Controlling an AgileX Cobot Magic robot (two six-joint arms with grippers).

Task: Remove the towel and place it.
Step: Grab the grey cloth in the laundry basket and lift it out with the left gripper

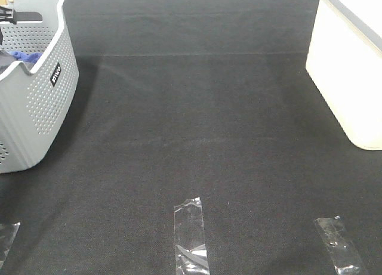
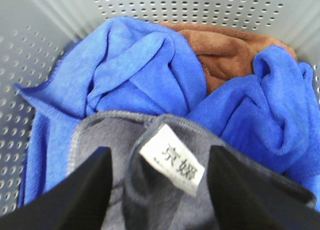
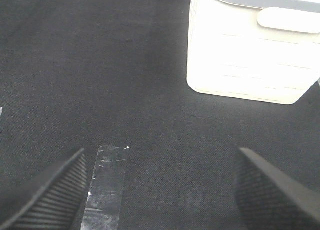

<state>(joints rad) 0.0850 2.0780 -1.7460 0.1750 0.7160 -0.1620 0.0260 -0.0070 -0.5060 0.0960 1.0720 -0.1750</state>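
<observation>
The left jaws stand spread, straddling the grey towel [image 2: 150,205] atop blue cloth [image 2: 130,75] in the basket [image 1: 36,108]; right jaws spread, empty. Towel seemingly not yet lifted.

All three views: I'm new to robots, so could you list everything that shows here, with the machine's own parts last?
basket: one, grey, perforated, left edge of the exterior view
towel: one, greyish, in the basket on top of the other cloths
label: one, white, on the towel
blue cloth: bright blue, in the basket; one or two, cannot tell
brown cloth: one, partly under the blue
bin: one, cream, right edge of the exterior view
tape strips: three, clear, along the near edge
table cover: one, black
left gripper: open, astride the label
right gripper: open, above the cover
</observation>
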